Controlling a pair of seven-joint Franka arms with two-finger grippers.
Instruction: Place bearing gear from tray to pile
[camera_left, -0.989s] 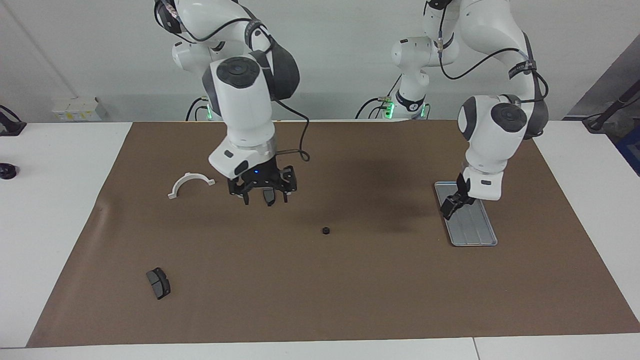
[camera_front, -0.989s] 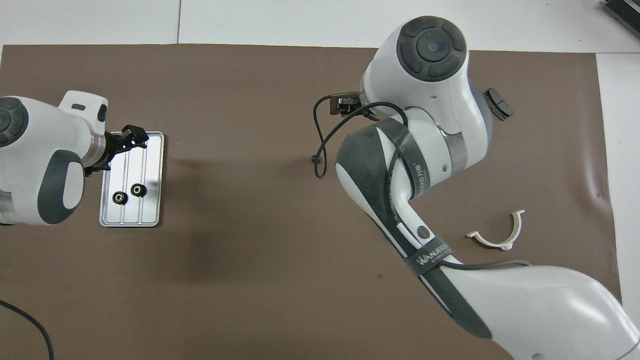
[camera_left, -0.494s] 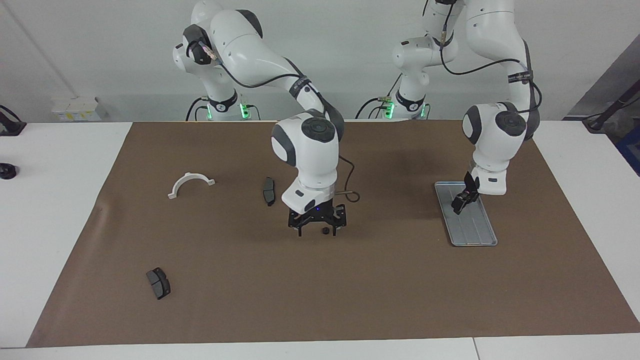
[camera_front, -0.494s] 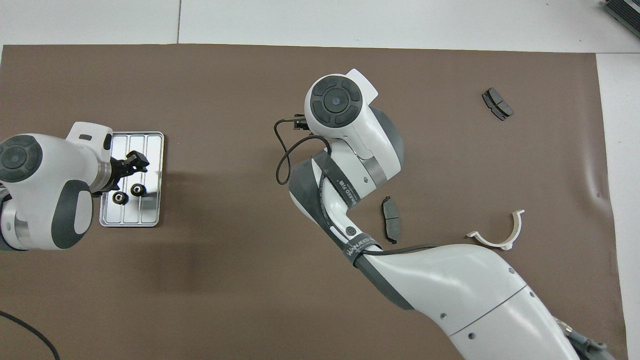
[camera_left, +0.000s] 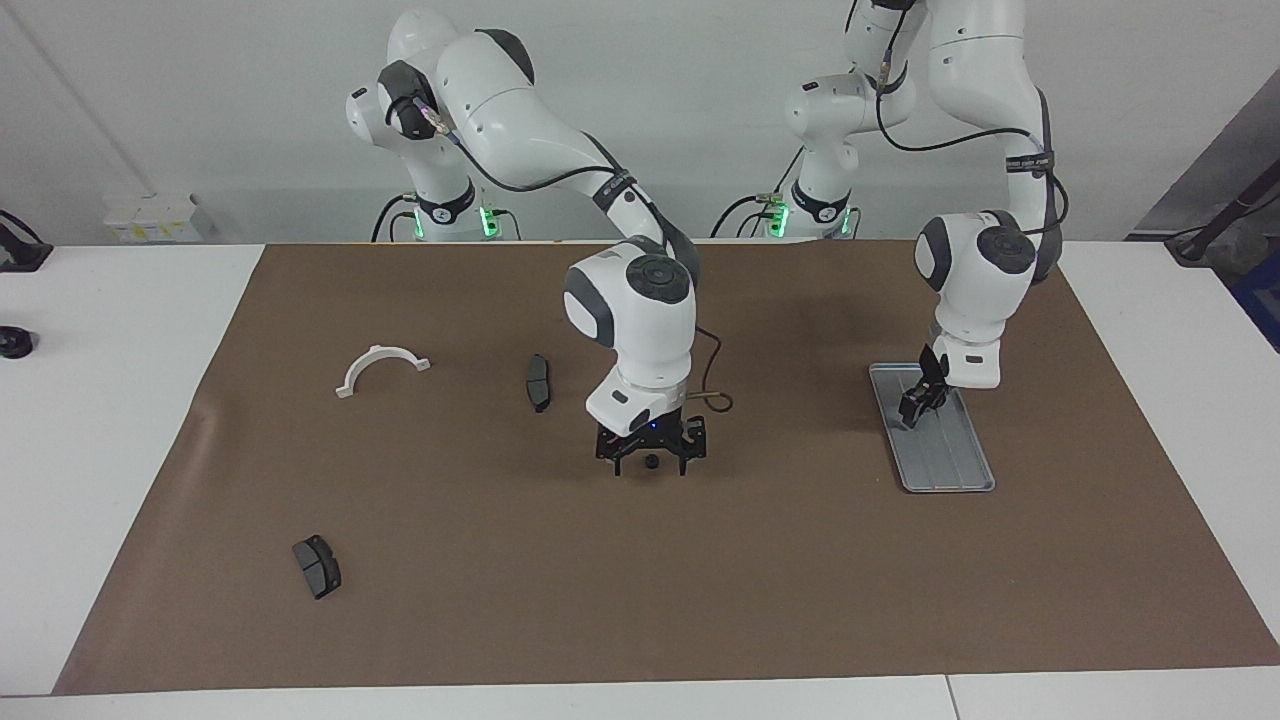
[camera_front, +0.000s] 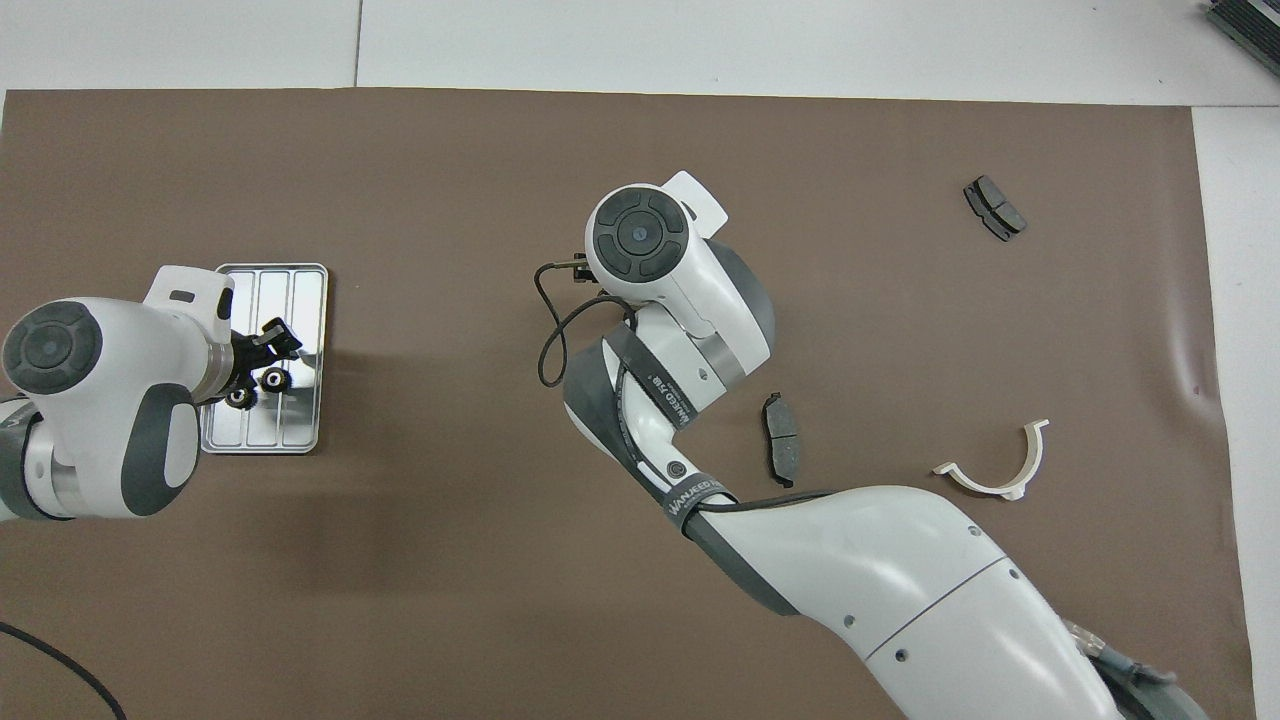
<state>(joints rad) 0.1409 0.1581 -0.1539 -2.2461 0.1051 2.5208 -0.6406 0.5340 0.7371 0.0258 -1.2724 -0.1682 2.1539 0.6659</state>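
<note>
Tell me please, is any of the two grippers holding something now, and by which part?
Nothing is visibly held. The right gripper stands open astride the small black gear on the mat; the left gripper hangs over the tray, and its hold cannot be told.

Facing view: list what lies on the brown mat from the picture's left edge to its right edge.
Brake pad near the mat's corner → white half-ring bracket → second brake pad → small black gear under the right gripper → metal tray with the left gripper over it.
</note>
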